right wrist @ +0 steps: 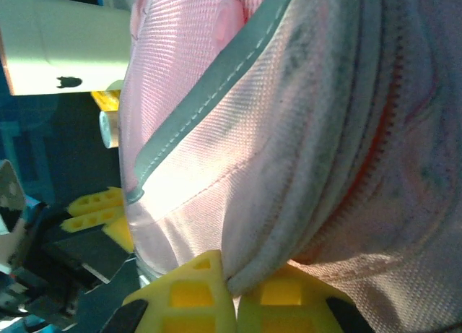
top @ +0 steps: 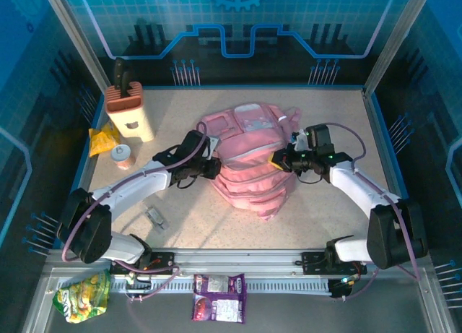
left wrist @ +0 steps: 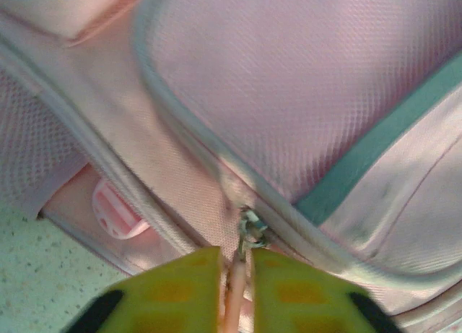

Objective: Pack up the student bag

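Packing looks barely begun: on the desk [top: 332,123] the student bag [top: 249,149] lies slumped at the middle, and nothing can be seen going into it. Whether it holds anything I cannot tell, as its inside is hidden. The right tool [right wrist: 231,271] is closed on a piped fold of the bag's fabric. The left tool [left wrist: 236,255] has its fingers close on either side of the pink pull tab [left wrist: 234,293] below the zip slider [left wrist: 250,232]; I cannot tell if they pinch it. My guess is that the zip is being worked open. Loose goods wait outside: a cream holder [top: 131,116] with a dark handle standing in its top, a green packet [top: 83,297] and a purple packet [top: 219,298] on the near rail, a yellow packet [top: 103,138], a small lidded jar [top: 123,157], and a small grey piece [top: 155,217].
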Robot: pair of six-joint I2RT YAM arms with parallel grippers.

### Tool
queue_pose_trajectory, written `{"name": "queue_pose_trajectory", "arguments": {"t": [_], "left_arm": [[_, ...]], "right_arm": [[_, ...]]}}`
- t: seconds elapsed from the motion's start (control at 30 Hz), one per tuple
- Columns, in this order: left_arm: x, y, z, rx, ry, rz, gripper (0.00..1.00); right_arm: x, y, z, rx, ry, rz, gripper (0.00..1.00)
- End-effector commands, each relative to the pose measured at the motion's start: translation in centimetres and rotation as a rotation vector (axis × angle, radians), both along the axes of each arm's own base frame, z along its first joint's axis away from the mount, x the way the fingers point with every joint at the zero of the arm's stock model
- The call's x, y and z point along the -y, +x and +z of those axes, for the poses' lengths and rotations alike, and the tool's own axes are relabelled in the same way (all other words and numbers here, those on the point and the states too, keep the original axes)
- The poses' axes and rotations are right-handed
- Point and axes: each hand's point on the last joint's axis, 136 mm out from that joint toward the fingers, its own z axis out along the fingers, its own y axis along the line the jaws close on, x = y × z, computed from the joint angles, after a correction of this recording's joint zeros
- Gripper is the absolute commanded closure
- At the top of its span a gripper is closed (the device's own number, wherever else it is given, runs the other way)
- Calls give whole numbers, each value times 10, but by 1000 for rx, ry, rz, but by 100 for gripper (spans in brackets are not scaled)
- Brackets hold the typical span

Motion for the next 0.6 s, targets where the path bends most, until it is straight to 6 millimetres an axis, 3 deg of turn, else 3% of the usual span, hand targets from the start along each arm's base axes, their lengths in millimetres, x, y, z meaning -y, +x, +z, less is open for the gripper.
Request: {"name": "queue_pose_trajectory", "arguments": {"t": [0.0, 0.1, 0.13, 0.27, 0.5, 0.57], "left_arm": [[1, -11, 19, 5, -137, 25, 66], [-7, -28, 22, 8, -185, 55, 50], [-13, -33, 22, 13, -187, 73, 45], [-42, -50, 23, 29, -169, 188, 33], [-122, -85, 10, -30, -36, 540, 2], [-139, -95, 0, -62, -23, 624, 1]], "right_arm": [[-2, 4, 18, 110, -75, 22, 86], [-10, -11, 17, 132, -138, 78, 72], [-16, -12, 30, 177, -156, 105, 68], [-32, -33, 35, 244, -259, 199, 51], [-81, -78, 37, 386, -343, 398, 26], [-97, -91, 34, 423, -359, 445, 21]]}}
